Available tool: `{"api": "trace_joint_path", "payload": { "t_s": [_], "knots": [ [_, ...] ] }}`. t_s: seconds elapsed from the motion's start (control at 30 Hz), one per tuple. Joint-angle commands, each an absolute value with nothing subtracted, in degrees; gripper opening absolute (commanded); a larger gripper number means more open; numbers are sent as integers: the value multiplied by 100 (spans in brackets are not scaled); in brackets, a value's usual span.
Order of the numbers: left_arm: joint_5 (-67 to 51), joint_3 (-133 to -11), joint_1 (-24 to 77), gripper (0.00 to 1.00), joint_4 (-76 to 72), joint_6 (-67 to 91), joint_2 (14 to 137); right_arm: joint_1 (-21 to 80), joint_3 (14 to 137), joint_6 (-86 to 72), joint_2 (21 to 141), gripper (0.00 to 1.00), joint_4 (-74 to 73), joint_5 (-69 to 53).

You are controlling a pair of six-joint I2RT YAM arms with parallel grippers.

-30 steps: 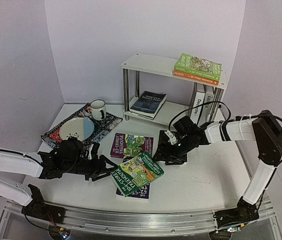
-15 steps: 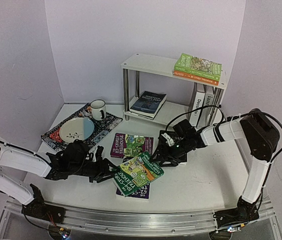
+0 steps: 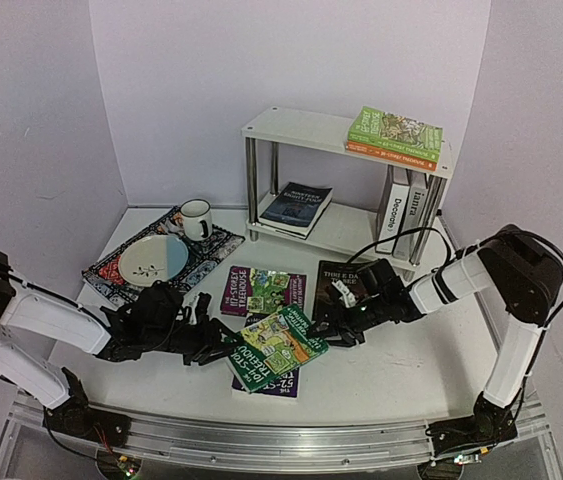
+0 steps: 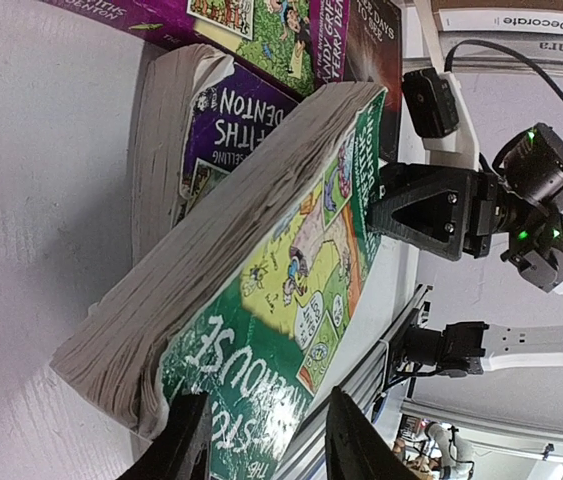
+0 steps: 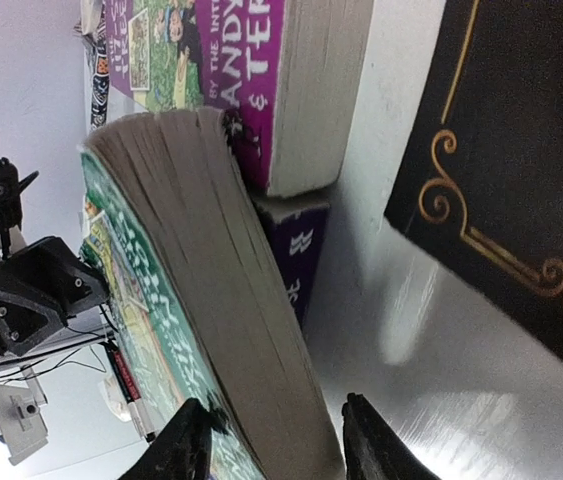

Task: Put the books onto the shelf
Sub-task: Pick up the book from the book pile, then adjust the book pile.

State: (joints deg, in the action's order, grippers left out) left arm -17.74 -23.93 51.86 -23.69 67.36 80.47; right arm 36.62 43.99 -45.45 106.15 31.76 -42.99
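Between the half-closed left claw (image 4: 266, 445) and right claw (image 5: 276, 445), opposite edges of the green book (image 3: 279, 347) are straddled, firm grip not discernible, atop a purple book (image 3: 271, 386) on the table (image 3: 411, 360), where a second purple book (image 3: 263, 291) and a black book (image 3: 346, 282) are left, several being stowed on the shelf (image 3: 296, 126).

Flat rectangular books (image 3: 279, 345): nine visible. White two-tier metal-legged shelf (image 3: 291, 125): one. White handled mug (image 3: 196, 218): one. Round pale plate (image 3: 154, 258): one. Patterned placemat (image 3: 216, 245): one.

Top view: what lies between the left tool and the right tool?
The green book, resting tilted on a purple book, spans the stretch from the left tool to the right tool. The top view shows it.
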Motion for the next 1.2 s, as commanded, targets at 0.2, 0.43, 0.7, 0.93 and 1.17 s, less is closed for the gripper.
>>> {"api": "trace_joint_path", "payload": {
  "t_s": [0.2, 0.43, 0.7, 0.93, 1.17],
  "knots": [
    [-1598, -2628, 5203, 44, -2294, 6373, 7785, 3639, 3762, -5069, 9394, 9, 3507, -4201],
    [-1657, -2692, 5200, 52, -2289, 6269, 7610, 3639, 3447, -5336, 8543, 0, 3474, -3890],
    [-1695, -2602, 5102, 71, -2259, 6125, 7065, 3639, 3181, -5445, 7722, 0, 3085, -3522],
    [-1792, -2498, 5010, 75, -2229, 6159, 6990, 3648, 2628, -5709, 7021, 0, 2990, -2929],
    [-2323, -2852, 5016, 89, -2236, 5958, 7348, 3650, 2717, -6017, 6513, 0, 3034, -2971]
  ]
}}
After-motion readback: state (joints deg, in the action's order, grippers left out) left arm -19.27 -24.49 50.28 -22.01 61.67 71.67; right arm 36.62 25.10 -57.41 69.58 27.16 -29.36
